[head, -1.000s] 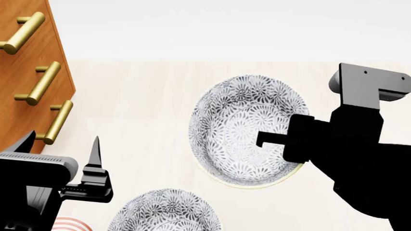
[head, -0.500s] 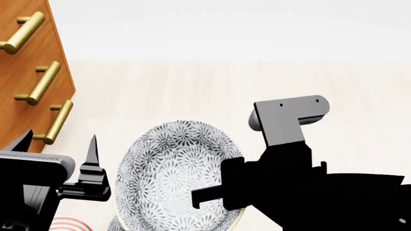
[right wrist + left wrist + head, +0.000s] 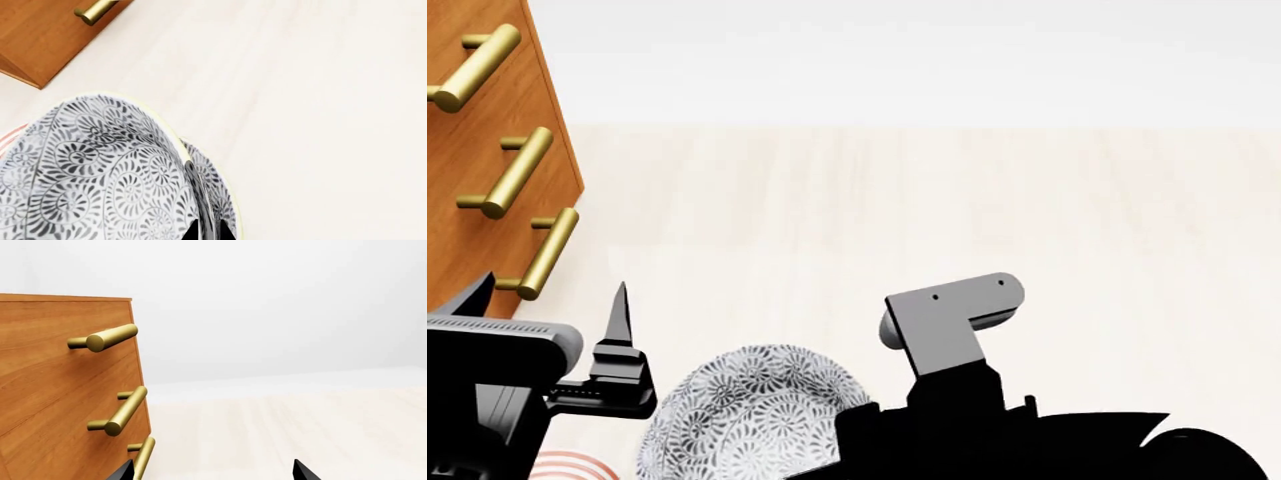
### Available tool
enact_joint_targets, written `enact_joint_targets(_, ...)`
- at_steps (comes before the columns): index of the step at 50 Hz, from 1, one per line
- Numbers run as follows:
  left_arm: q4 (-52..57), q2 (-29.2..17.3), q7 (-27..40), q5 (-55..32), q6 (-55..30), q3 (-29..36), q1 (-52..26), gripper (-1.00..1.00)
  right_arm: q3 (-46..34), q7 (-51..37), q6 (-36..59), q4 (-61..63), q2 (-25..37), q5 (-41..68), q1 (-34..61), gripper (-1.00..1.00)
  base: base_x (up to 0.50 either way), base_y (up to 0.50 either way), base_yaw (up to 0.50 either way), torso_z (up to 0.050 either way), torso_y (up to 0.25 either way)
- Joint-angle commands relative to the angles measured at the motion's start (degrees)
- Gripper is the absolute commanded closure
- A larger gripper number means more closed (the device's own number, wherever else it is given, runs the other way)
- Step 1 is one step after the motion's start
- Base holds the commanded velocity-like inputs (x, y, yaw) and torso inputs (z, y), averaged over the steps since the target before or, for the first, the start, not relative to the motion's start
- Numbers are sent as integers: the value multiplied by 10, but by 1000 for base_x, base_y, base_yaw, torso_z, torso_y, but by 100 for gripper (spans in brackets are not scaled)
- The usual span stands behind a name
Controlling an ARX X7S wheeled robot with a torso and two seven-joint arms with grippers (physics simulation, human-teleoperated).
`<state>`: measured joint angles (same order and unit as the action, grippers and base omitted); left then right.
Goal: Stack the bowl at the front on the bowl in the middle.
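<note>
The bowl at the front (image 3: pixel 93 175), floral grey and white with a pale-yellow rim, hangs tilted in my right gripper (image 3: pixel 208 231), which is shut on its wall. In the head view this bowl (image 3: pixel 754 410) sits low in the centre, and my right arm covers its right side and the gripper. Just past the gripped wall shows a sliver of the bowl in the middle (image 3: pixel 223 205), lying under the held one. My left gripper (image 3: pixel 554 305) stands open to the left of the bowls, its fingertips (image 3: pixel 300 473) far apart with nothing between them.
A wooden dresser (image 3: pixel 481 150) with brass handles (image 3: pixel 110 337) stands at the left, close to my left gripper. A red-ringed plate (image 3: pixel 574 466) peeks out at the bottom left beside the bowls. Pale tabletop (image 3: pixel 961 200) stretches behind and to the right.
My right arm has carried the held bowl from the far centre down and to the left, over the near bowl, which is now mostly covered. The left arm has not moved.
</note>
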<state>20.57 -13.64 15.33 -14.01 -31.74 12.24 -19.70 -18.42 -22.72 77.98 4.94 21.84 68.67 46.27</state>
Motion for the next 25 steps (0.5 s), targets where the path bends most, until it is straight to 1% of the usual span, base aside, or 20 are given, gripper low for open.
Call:
enact_joint_targets(1,0,-1,2,-3,2,2,1,-100,-33,37,-29,-19,-1,-19,-6,-100,0,0,0,0,0)
enact_joint_targets(15,-5,-4,3,-4,7,8,3,-100,-39,35,-35,-11,3,-18,-7,-100,0,0,0,0,0)
enact_joint_targets(17,-5,-4,3,-5,7,8,3,-100,-36,16,-43,6,9,-31,-6,-100,0,0,0,0,0)
enact_joint_targets(19,-4,-5,3,-6,6,7,3,-100,-26,-3,-63,52,20,-43,-7,-100,0,0,0,0,0)
enact_joint_targets(20,-2,-5,3,-8,5,6,2,-100,-8,-35,-75,80,27,-54,-8,-100,0,0,0,0,0)
enact_joint_targets(21,-1,-5,3,-9,5,5,2,-100,12,-32,-98,107,36,-52,-13,-100,0,0,0,0,0)
enact_joint_targets(22,0,-5,4,-10,5,4,2,-100,26,-39,-99,108,36,-41,-17,-100,0,0,0,0,0)
enact_joint_targets(25,4,-5,4,-12,6,4,3,-100,30,-31,-159,173,64,-91,-40,-100,0,0,0,0,0)
